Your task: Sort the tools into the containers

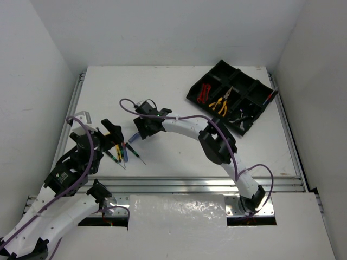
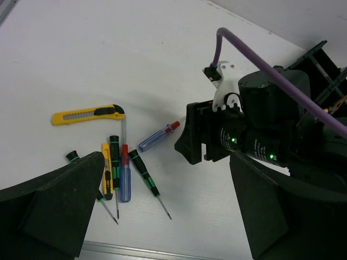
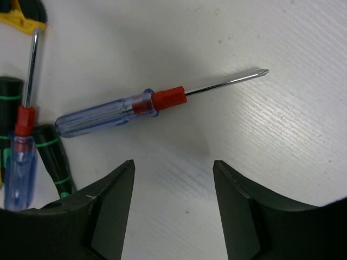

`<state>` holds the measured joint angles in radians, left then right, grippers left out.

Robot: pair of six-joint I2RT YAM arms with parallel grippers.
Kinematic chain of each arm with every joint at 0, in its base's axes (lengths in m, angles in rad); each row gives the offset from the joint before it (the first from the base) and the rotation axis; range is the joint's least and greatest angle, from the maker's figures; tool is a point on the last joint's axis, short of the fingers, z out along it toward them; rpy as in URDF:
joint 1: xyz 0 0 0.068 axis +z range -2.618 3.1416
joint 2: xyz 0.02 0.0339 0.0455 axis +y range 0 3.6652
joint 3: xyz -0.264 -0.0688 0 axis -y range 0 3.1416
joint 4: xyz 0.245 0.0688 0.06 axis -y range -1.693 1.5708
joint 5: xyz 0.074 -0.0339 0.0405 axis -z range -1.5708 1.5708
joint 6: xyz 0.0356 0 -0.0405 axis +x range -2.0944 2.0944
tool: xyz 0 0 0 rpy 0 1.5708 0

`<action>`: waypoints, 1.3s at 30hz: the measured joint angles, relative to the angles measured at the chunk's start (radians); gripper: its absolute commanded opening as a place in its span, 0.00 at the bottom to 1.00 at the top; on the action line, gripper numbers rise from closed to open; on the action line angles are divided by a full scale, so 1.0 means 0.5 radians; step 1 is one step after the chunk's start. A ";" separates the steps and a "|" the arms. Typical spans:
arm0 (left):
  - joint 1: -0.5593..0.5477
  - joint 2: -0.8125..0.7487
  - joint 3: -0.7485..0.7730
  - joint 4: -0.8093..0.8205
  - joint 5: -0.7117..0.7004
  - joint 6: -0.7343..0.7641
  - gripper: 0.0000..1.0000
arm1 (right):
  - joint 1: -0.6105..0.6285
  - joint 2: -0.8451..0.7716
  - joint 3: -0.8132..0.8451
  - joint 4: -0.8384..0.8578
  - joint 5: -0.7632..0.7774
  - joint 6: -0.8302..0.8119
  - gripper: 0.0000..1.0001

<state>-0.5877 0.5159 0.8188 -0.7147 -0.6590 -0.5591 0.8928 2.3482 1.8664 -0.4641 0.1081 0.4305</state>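
Right gripper [image 3: 173, 179], jaws spread and empty, hangs just over a blue-handled screwdriver [image 3: 108, 115] on the near-left table [image 1: 179, 92] beside other loose screwdrivers [image 2: 124, 173] and a yellow utility knife [image 2: 87, 115], left gripper [image 2: 165, 184] likewise open, while yellow pliers [image 1: 219, 103] and red pliers [image 1: 204, 92] already lie in the far-right tray [image 1: 191, 95]: sorting looks roughly half done.

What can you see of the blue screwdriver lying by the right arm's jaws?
The blue screwdriver has a clear blue plastic-looking handle, red collar and thin metal shaft with a cross tip. It lies flat on the white table, ungripped, ahead of the right gripper, jaws open. Its handle end nears a black green-ringed screwdriver; contact unclear.
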 measured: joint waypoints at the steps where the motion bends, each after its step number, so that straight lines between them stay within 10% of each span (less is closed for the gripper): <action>1: 0.000 0.000 0.000 0.000 0.002 0.002 1.00 | 0.001 -0.001 0.001 0.007 0.014 0.053 0.62; 15: 0.000 -0.047 0.000 0.002 0.029 0.008 1.00 | 0.053 0.328 0.604 -0.084 0.346 0.614 0.64; 32: 0.000 -0.149 -0.004 0.031 0.051 0.011 1.00 | -0.016 0.221 0.223 -0.064 0.617 0.888 0.00; 39: 0.000 -0.182 -0.005 0.033 0.072 0.025 1.00 | -0.266 -0.107 -0.311 0.156 0.469 0.614 0.00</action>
<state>-0.5877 0.4252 0.8165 -0.6983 -0.6228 -0.5465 0.7597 2.2948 1.7107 -0.3862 0.3428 0.7376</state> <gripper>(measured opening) 0.996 0.218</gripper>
